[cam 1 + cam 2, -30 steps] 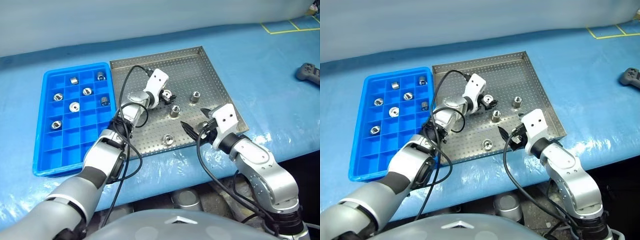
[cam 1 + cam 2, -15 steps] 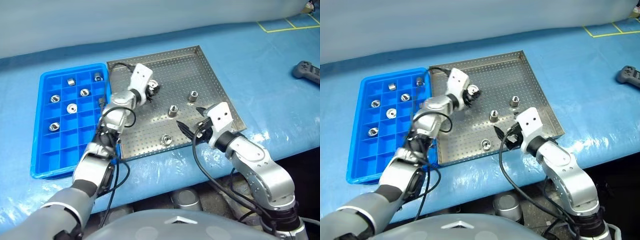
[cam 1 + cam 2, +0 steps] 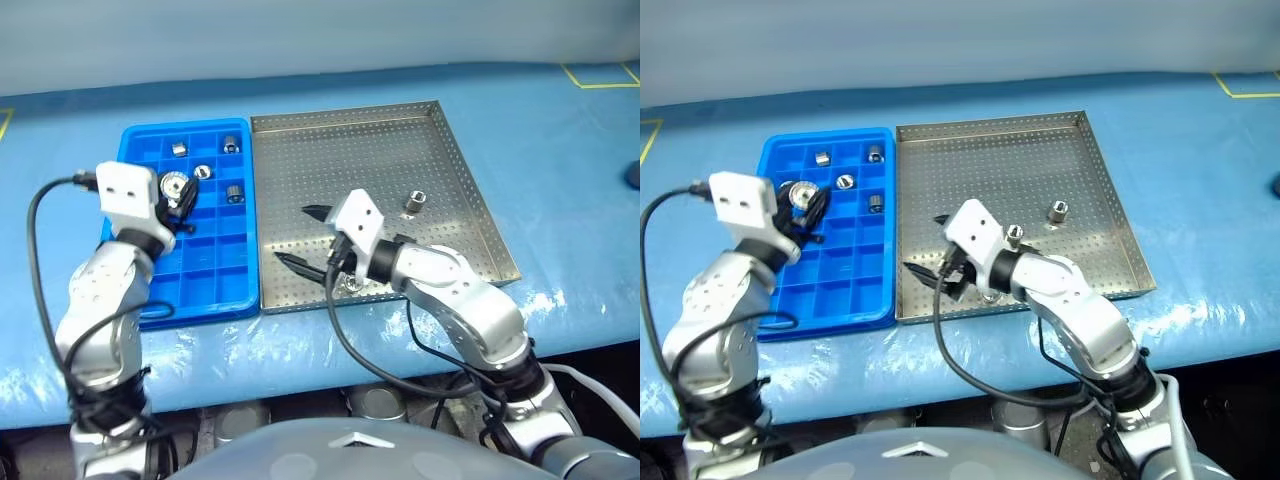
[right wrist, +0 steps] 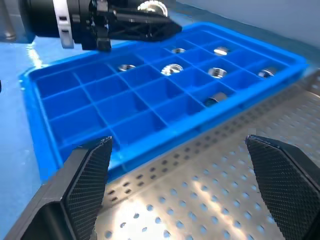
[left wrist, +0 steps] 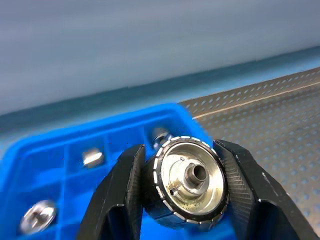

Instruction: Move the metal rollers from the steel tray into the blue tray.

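The blue tray is bright blue, ruled into a grid of square cells. The steel tray is dull grey, dotted all over with small holes. The metal rollers are shiny silver. The fingers are black with a fine cross-hatched texture. The counter is light blue.

Left claw: clamped on a flanged roller, over the blue tray.
Right claw: fingers spread, above the steel tray near its front rim.
Steel tray: one loose roller right of the right claw.
Tabletop: blue-covered.
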{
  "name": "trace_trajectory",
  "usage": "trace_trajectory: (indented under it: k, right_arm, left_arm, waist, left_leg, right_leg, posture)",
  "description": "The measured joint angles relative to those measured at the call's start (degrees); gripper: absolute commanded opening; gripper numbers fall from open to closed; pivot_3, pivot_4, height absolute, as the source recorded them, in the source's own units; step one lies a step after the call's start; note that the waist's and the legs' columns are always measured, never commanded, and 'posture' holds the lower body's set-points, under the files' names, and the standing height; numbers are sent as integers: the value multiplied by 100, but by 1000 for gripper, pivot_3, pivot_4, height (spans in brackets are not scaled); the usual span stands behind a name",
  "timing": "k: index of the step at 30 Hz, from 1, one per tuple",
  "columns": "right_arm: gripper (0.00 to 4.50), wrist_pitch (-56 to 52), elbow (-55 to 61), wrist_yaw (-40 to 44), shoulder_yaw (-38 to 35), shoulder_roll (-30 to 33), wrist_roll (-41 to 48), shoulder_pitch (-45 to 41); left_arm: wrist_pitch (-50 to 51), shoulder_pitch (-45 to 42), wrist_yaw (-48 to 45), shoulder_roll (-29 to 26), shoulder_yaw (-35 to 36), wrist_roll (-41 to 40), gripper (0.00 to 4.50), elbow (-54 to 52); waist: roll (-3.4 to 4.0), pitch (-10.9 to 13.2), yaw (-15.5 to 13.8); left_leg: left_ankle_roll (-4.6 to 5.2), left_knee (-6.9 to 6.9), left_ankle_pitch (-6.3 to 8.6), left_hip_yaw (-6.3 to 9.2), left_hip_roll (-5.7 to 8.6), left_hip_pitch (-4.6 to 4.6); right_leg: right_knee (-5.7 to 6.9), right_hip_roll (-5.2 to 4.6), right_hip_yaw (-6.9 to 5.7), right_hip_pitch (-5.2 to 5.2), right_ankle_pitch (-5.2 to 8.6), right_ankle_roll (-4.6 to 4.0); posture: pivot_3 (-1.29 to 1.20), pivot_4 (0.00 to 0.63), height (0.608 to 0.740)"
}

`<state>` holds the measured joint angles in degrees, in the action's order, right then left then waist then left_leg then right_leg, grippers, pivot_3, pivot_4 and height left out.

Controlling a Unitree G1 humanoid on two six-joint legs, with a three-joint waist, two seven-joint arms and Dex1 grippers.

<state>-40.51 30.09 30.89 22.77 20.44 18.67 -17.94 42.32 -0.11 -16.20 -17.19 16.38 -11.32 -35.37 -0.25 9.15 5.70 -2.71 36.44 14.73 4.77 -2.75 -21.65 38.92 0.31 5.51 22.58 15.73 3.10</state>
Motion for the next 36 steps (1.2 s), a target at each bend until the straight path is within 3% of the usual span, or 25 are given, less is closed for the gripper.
trace_trajectory:
  k: [5, 10, 18, 27, 32, 36]
  right_arm:
    - [4500, 266, -453, 389, 386, -179, -62, -240]
    - [4500, 369, -525, 520, 438, -275, -105, -265]
    - [4500, 366, -467, 482, 377, -274, -139, -72]
    - [4500, 117, 272, 142, -510, 221, -96, 594]
    - [4500, -131, 669, -29, -1462, 816, -25, 1367]
    - [4500, -267, 850, -215, -2047, 1010, -16, 1937]
  left_arm:
    - [2, 959, 201, 71, -4, 18, 1876, -357]
    - [84, 1307, 414, 201, -123, 54, 1876, -331]
    - [109, 982, 471, 239, -173, -49, 4483, -152]
    - [86, -325, -262, -160, -569, -729, 4483, -210]
    - [-91, -1132, -1443, -701, -1581, -999, 4483, 348]
    - [-315, -1843, -2007, -680, -2281, -936, 4483, 1421]
  waist:
    - [0, 0, -259]
    - [0, -1, -366]
    - [0, -1, -348]
    - [0, -3, -267]
    - [1, -2, -122]
    - [2, -2, 73]
  left_leg:
    - [-4, -4, -2, 2, 1, 2]
    - [-7, -12, -4, 3, 0, 5]
    - [-13, -25, -7, 3, -1, 5]
    - [-20, -26, -11, -5, 7, 2]
    - [-17, -31, -10, -7, 9, 0]
    - [-11, -30, -7, -9, 6, 1]
  right_leg:
    - [0, -4, -5, -1, 0, -3]
    - [0, -2, -6, 0, 0, -3]
    - [-2, -2, -6, 5, 1, -6]
    - [-8, -12, -4, 3, 1, -4]
    - [-13, -12, -3, 4, 2, -4]
    - [-11, -2, 4, 5, 4, -1]
  posture:
    - [65, 150, 740]
    - [60, 150, 740]
    - [2, 150, 740]
    - [-93, 150, 740]
    - [-146, 150, 740]
    - [-194, 150, 740]
